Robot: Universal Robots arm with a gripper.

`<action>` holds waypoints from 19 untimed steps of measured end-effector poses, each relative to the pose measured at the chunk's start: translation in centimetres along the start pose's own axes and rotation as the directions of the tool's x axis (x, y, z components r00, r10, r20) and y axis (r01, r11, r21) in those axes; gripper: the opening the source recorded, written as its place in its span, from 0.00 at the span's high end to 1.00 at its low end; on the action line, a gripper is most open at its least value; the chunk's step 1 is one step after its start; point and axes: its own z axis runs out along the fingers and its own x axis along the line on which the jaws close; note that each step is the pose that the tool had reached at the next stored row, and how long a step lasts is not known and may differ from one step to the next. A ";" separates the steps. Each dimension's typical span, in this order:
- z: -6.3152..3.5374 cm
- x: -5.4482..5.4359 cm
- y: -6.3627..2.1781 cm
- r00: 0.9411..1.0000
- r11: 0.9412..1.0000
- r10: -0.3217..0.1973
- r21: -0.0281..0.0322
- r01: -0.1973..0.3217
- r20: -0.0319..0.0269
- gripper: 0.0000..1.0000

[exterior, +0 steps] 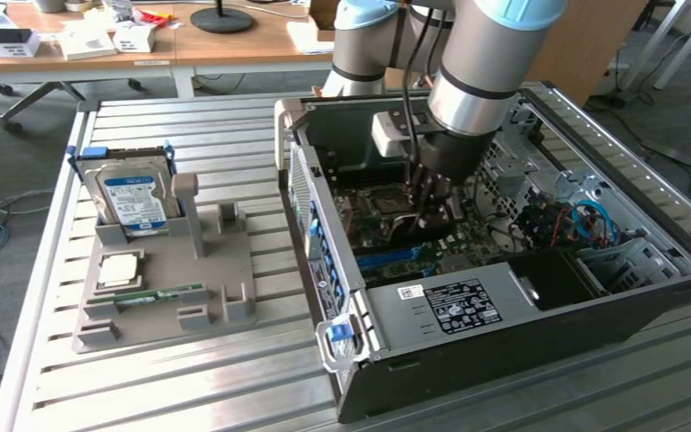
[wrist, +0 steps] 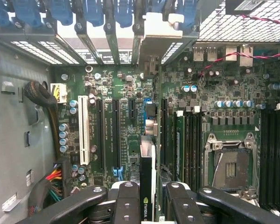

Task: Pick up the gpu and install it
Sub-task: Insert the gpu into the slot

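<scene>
Inside the case (exterior: 586, 337), at the centre of the exterior view, the gripper (exterior: 434, 205) is clenched on the gpu (wrist: 148, 158), which hangs edge-on straight below it, its long axis parallel to the motherboard slots (wrist: 115, 135).

My jaws are black. The gpu (wrist: 148, 177) shows a black edge with a small green logo. The motherboard (wrist: 126, 93) is green, with one white slot (wrist: 84, 133) among black ones. The clips (wrist: 60, 11) are blue. The hard drive (exterior: 130, 193) wears a blue label, and the tabletop (exterior: 201, 396) is silver and slatted.
</scene>
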 end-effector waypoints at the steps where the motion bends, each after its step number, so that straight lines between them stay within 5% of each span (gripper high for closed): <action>1: 0.00 0.0 0.05 1.000 1.000 0.000 0.000 0.000 0.000 0.74; 19: -0.01 0.1 0.44 1.000 1.000 0.000 0.000 0.000 -0.002 0.74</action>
